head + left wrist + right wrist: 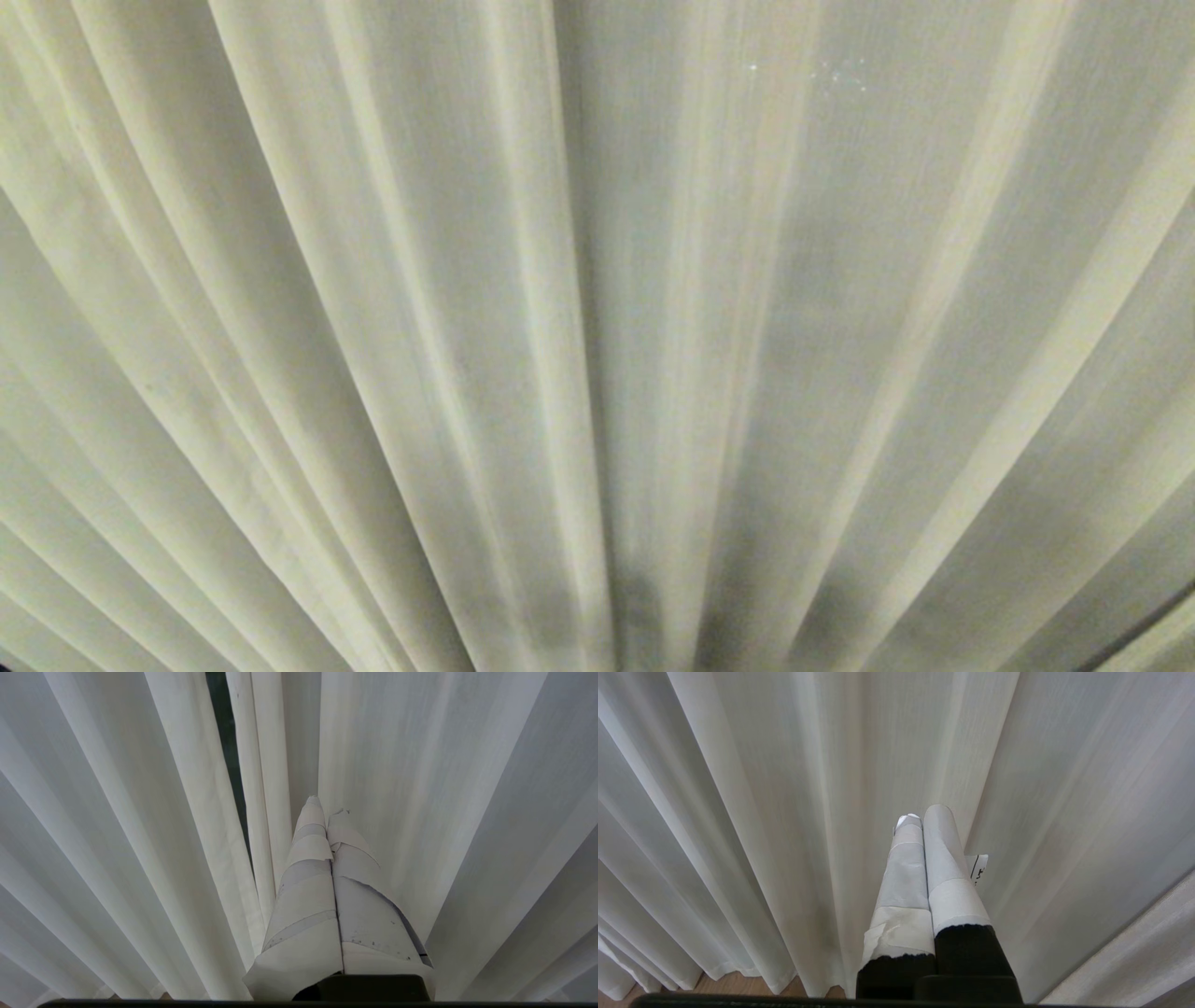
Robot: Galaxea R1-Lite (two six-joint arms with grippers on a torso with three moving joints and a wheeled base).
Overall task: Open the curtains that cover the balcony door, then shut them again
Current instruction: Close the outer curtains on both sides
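Cream-white pleated curtains [597, 336] hang drawn and fill the whole head view; neither arm shows there. In the left wrist view my left gripper [325, 809] is shut, its tape-wrapped fingers pressed together with nothing between them, pointing at the curtains [420, 788]. A thin dark slit [227, 742] between two folds shows a sliver of the balcony door. In the right wrist view my right gripper [922, 814] is shut and empty, just short of the curtains [784, 788].
A strip of wooden floor [738, 982] shows under the curtain hems in the right wrist view. A small paper tag [978, 868] sticks out beside the right fingers. A dark edge [1134, 635] sits at the lower right corner of the head view.
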